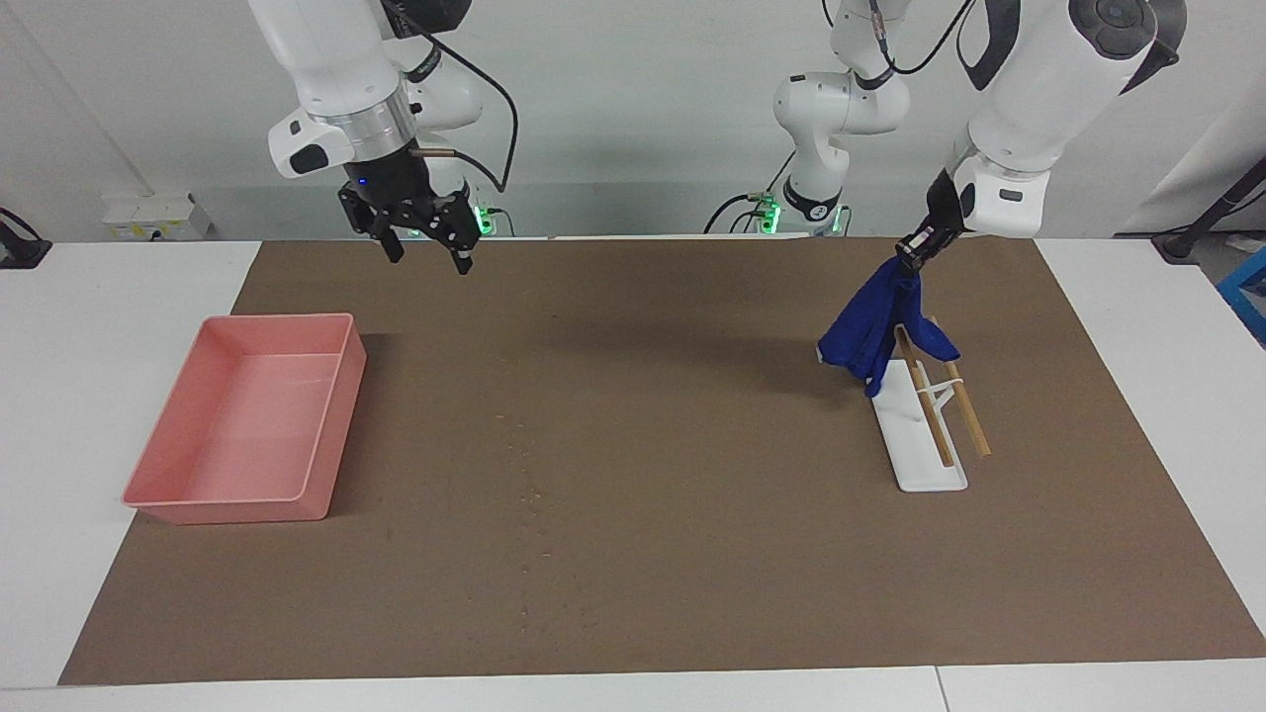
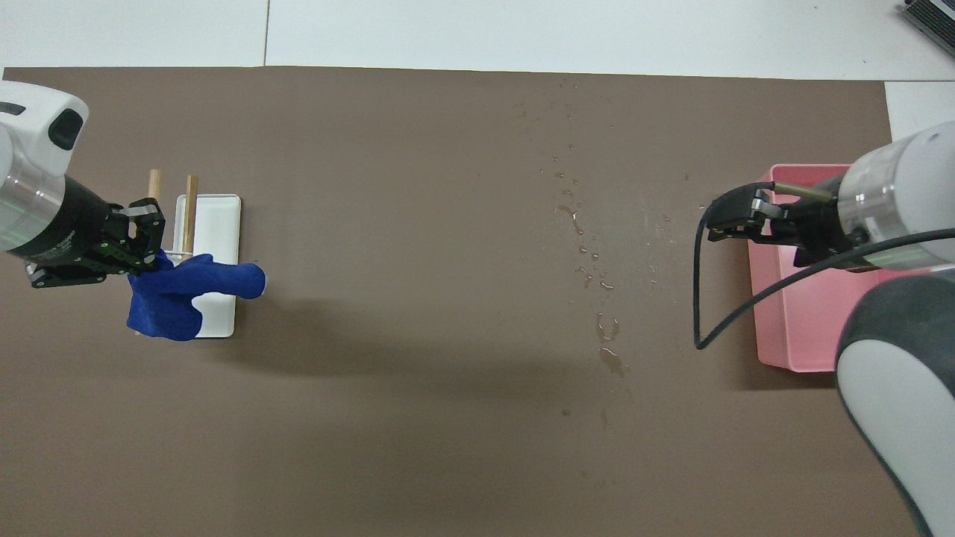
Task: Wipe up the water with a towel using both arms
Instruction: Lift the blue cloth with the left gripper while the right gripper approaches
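Left gripper (image 1: 915, 247) up in the air over the white tray (image 1: 915, 445) with its two wooden sticks (image 1: 964, 420), clenched on the top of the blue towel (image 1: 875, 326), which hangs from the fingertips (lower part spread out sideways over the tray). Right gripper (image 1: 427, 249) raised beside the pink bin (image 1: 247, 425), jaws spread, grasping nothing. Water (image 2: 586, 257) in a faint trail of droplets on the brown mat (image 1: 643, 574), between tray and bin, well apart from the towel.
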{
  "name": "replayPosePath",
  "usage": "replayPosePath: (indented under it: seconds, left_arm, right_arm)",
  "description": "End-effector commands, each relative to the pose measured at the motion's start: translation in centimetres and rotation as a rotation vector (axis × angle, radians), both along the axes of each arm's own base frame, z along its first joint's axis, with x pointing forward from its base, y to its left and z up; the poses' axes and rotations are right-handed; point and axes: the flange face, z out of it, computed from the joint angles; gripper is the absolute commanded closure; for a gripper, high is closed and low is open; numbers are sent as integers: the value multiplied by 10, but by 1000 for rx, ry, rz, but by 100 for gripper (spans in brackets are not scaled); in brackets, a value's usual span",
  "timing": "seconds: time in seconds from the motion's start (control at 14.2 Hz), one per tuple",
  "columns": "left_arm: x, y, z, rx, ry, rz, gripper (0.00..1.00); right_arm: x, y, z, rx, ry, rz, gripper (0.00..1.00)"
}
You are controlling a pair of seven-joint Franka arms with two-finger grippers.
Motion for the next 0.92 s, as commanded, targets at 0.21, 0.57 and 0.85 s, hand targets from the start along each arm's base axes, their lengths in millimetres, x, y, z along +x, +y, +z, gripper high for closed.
replayPosePath:
  seconds: [0.21,0.57,0.85]
  left_arm:
    - [-16,-47,35,-63,5,203,100]
    - [-34,-112,64,-108,-44,432,100]
    - [-40,-146,74,-176,-51,623,100]
  right_arm:
    - [4,28,-4,195,63,-287,0]
    - [12,80,-11,373,162,-601,0]
    - [13,112,-26,447,279,-739,0]
